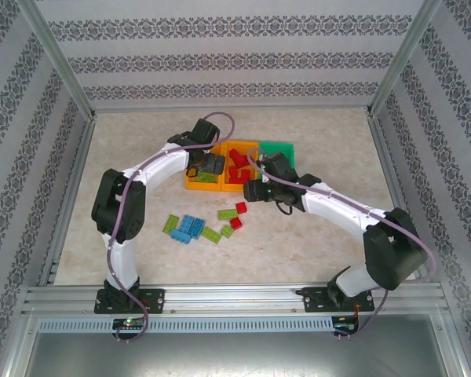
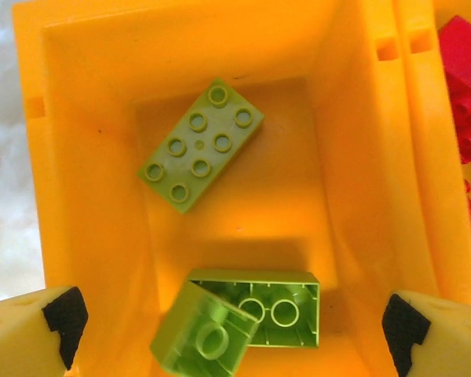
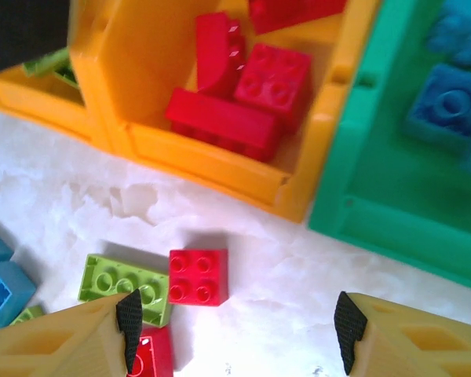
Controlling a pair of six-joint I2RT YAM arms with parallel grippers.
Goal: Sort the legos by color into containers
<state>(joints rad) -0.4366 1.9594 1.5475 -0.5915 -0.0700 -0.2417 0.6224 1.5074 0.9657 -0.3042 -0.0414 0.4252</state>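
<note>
Three joined bins stand mid-table: a left orange bin (image 1: 195,184), a middle orange bin (image 1: 237,185) and a green bin (image 1: 277,147). My left gripper (image 2: 231,326) hangs open over the left orange bin (image 2: 86,196). That bin holds three lime bricks: an oblong one studs up (image 2: 202,144), an oblong one upside down (image 2: 286,310), and a small blurred one (image 2: 200,342) between my fingers but not gripped. My right gripper (image 3: 235,322) is open above the table before the bins. A red square brick (image 3: 198,276) lies just ahead of it, beside a lime brick (image 3: 114,281).
Red bricks (image 3: 251,86) fill the middle bin and blue bricks (image 3: 447,106) lie in the green bin (image 3: 377,173). Loose blue bricks (image 1: 190,228), lime bricks (image 1: 211,234) and red bricks (image 1: 241,207) are scattered in front of the bins. Patterned walls enclose the table.
</note>
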